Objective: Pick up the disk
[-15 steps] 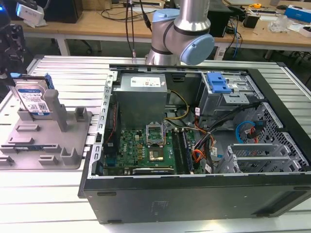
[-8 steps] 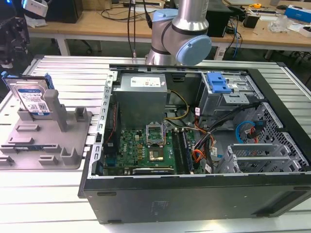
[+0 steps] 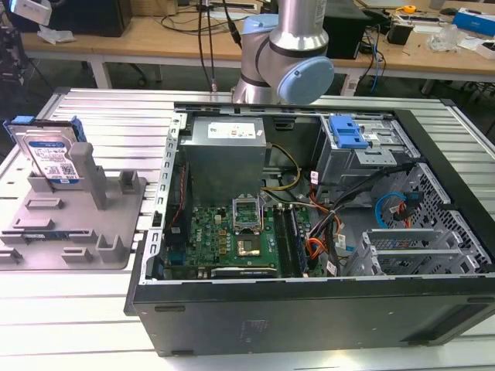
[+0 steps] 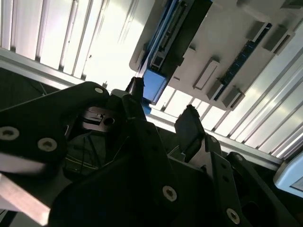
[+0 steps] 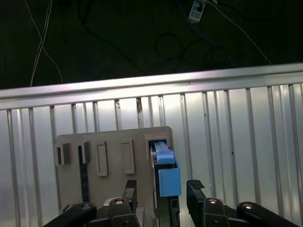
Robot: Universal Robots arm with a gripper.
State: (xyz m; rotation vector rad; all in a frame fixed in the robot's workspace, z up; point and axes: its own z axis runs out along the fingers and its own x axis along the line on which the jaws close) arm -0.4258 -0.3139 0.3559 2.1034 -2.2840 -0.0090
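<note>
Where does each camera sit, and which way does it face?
Exterior view: off the arm, above the open computer case, disk and fixture at the exterior view's left; arm joints show behind.
First wrist view: on the arm, looking down past the gripper onto disk and fixture.
Second wrist view: on the arm, slanting past the gripper toward the same fixture.
Shared: all three show the disk in the fixture.

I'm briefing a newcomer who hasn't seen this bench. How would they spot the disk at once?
Find the open computer case; at the exterior view's left lies a grey fixture with upright posts. The disk stands on edge at its far end: silver metal, white-and-blue label, unlike the blue bracket inside the case.
</note>
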